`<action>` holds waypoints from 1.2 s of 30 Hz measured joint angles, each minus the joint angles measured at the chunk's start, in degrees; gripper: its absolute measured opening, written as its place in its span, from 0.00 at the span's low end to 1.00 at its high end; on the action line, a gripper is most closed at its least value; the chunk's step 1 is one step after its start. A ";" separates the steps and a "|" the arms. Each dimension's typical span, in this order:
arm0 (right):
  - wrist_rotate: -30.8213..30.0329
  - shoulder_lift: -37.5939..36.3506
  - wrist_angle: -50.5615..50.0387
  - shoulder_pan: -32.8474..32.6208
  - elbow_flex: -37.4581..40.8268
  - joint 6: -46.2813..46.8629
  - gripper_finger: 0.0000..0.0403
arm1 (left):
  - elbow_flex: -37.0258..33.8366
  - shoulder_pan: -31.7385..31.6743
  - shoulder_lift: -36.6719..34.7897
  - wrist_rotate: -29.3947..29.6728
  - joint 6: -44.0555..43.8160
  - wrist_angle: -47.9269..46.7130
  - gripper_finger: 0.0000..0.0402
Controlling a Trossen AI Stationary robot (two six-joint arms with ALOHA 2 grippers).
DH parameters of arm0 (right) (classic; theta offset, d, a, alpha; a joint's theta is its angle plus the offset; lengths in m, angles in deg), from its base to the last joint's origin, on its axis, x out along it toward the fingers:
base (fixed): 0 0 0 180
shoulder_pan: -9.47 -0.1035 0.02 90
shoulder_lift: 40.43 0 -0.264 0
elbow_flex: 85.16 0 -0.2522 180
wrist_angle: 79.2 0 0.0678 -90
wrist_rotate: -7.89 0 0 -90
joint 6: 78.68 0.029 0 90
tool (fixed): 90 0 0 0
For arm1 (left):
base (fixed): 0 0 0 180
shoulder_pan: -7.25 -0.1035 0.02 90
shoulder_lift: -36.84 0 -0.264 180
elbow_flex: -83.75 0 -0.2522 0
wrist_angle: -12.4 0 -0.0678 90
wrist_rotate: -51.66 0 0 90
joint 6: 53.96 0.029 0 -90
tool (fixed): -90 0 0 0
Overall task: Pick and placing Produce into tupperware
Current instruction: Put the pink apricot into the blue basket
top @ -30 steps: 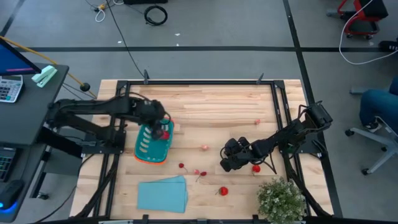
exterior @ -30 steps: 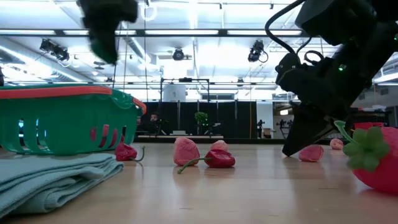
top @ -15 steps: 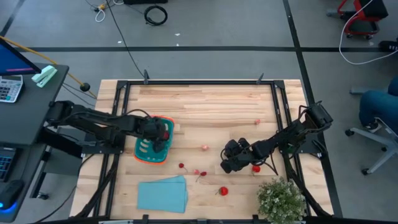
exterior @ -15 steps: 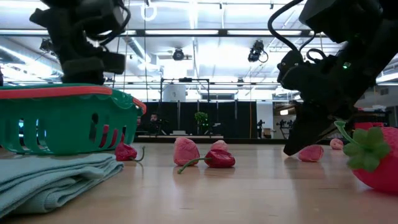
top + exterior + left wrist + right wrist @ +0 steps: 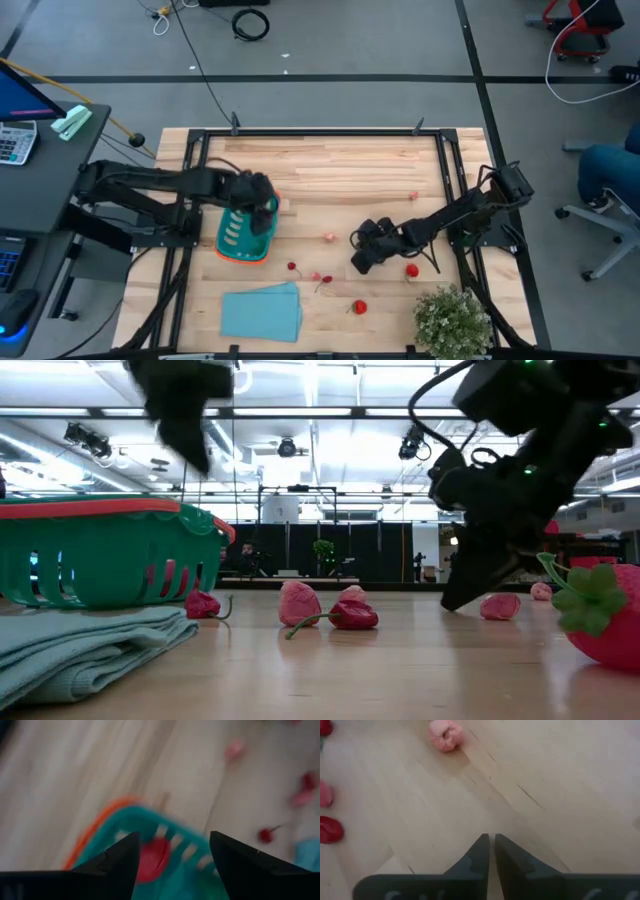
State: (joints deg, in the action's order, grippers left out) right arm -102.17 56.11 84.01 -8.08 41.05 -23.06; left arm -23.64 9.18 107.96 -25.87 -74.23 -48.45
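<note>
The teal tub with its orange rim (image 5: 238,240) stands on the table's left half. My left gripper (image 5: 262,205) hangs open just above it, empty. Between its fingers, the left wrist view shows a red piece (image 5: 152,860) lying inside the tub (image 5: 100,825). Loose produce lies mid-table: a pink piece (image 5: 327,237), small red and pink ones (image 5: 316,277), a strawberry (image 5: 359,307) and a red piece (image 5: 411,270). My right gripper (image 5: 357,262) is shut and low over bare wood among them. The pink piece (image 5: 445,735) lies ahead of it.
A folded light-blue cloth (image 5: 260,310) lies near the table's near edge, left of centre. A bushy potted plant (image 5: 455,320) fills the near right corner. A tiny pink piece (image 5: 414,196) sits farther back on the right. The table's far strip is bare wood.
My left gripper, with a red piece at its fingers a second ago, dipped down to the tub and has risen again; the red piece now lies in the tub. My right gripper has shifted slightly toward the table's left, staying low.
</note>
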 joint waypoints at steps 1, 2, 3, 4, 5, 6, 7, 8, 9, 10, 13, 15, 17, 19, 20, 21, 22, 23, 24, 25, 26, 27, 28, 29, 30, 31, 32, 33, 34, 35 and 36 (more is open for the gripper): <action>0.87 0.00 0.41 0.81 -0.02 -1.17 0.12 | 2.37 0.03 0.00 -0.04 1.32 -0.04 0.60; 1.61 0.00 0.77 1.66 -0.02 -2.31 0.14 | 4.47 0.04 0.00 -0.04 2.70 0.38 0.60; 2.37 0.00 0.99 2.55 -0.04 -3.27 0.15 | 6.22 0.09 0.00 -0.05 4.14 1.04 0.59; 3.09 0.00 1.18 3.44 -0.04 -4.20 0.17 | 7.64 0.25 0.00 -0.04 5.72 2.13 0.59; 3.96 0.00 1.52 4.29 -0.04 -5.09 0.19 | 8.64 0.28 0.04 -0.06 7.54 3.41 0.59; 4.66 0.00 1.75 5.09 -0.05 -5.98 0.21 | 9.27 0.28 0.07 -0.08 9.43 4.46 0.60; 5.19 0.00 1.90 5.79 -0.07 -6.85 0.24 | 9.42 0.28 0.08 -0.06 10.91 5.49 0.60; 5.46 0.00 1.95 6.35 -0.09 -7.75 0.26 | 9.42 0.26 0.11 -0.04 11.91 6.14 0.60; 5.54 0.00 1.97 6.82 -0.09 -8.61 0.28 | 9.27 0.26 0.15 -0.06 11.99 6.75 0.61; 5.58 0.00 1.94 7.18 -0.09 -9.58 0.30 | 8.96 0.26 0.15 -0.04 11.96 6.98 0.61; 5.69 -0.02 1.39 8.01 -0.13 -12.57 0.37 | 6.07 0.13 0.14 -0.06 11.92 9.91 0.60; 5.66 -0.12 1.19 8.40 -0.13 -13.64 0.41 | 2.92 0.11 0.19 -0.04 11.68 13.77 0.60; 5.51 -0.81 -0.28 8.65 -0.21 -15.14 0.44 | -0.78 0.11 0.20 -0.04 11.72 19.66 0.60; 5.41 -2.42 -4.76 9.05 -0.89 -16.64 0.47 | -4.80 0.11 0.85 -0.04 11.91 26.51 0.61; 4.89 -3.50 -7.97 9.37 -1.37 -17.07 0.48 | -6.57 0.11 1.14 -0.07 11.93 29.43 0.61; 4.56 -4.70 -11.20 9.72 -2.11 -17.40 0.49 | -8.43 0.11 1.28 -0.07 11.93 31.88 0.61; 3.98 -6.10 -14.87 10.08 -2.92 -17.76 0.50 | -9.70 0.11 1.82 -0.07 11.91 34.64 0.61; 3.36 -7.65 -19.45 10.47 -3.55 -17.85 0.52 | -10.73 0.11 2.54 -0.08 11.88 37.37 0.61; 2.90 -8.99 -24.27 10.85 -4.09 -17.78 0.53 | -11.82 0.11 3.34 -0.07 11.58 38.84 0.61; 1.99 -10.28 -28.76 11.20 -4.38 -17.41 0.54 | -12.64 0.11 4.30 -0.04 10.94 39.17 0.61; 0.70 -11.54 -33.06 11.55 -4.35 -16.20 0.54 | -13.16 0.11 5.70 -0.08 10.30 39.70 0.62; -0.58 -12.79 -36.55 11.87 -4.19 -14.48 0.55 | -13.44 0.11 7.45 -0.05 10.06 40.97 0.62; -2.17 -13.99 -38.95 12.04 -4.11 -12.35 0.56 | -13.46 0.11 9.09 -0.07 9.66 42.41 0.62; -3.60 -15.25 -40.41 12.34 -3.63 -10.05 0.57 | -13.54 0.11 10.73 -0.07 9.02 43.16 0.62; -4.46 -16.29 -41.79 12.50 -2.97 -7.86 0.57 | -13.51 0.11 12.84 -0.05 8.91 45.09 0.62; -5.04 -17.25 -42.81 12.63 -2.22 -6.31 0.57 | -13.08 0.11 15.10 -0.13 8.94 47.89 0.62; -5.18 -18.17 -43.70 12.68 -1.59 -5.04 0.57 | -12.88 0.11 16.89 -0.31 9.12 49.32 0.62; -5.28 -19.13 -44.51 12.78 -1.09 -3.70 0.58 | -12.54 0.11 18.62 -0.51 9.23 50.47 0.62; -5.55 -20.20 -45.20 13.05 -0.59 -2.31 0.58 | -11.63 0.11 20.49 -1.04 9.37 53.04 0.62; -6.13 -20.87 -45.98 13.28 -0.18 -0.77 0.58 | -10.88 0.06 22.06 -1.76 9.40 54.81 0.62; -7.39 -21.29 -46.85 13.48 0.22 0.54 0.57 | -10.16 -0.08 23.33 -2.50 9.41 55.43 0.62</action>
State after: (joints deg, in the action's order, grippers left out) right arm -109.56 34.81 37.15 5.40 41.27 -22.52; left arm -33.80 9.10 131.28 -28.37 -64.81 6.97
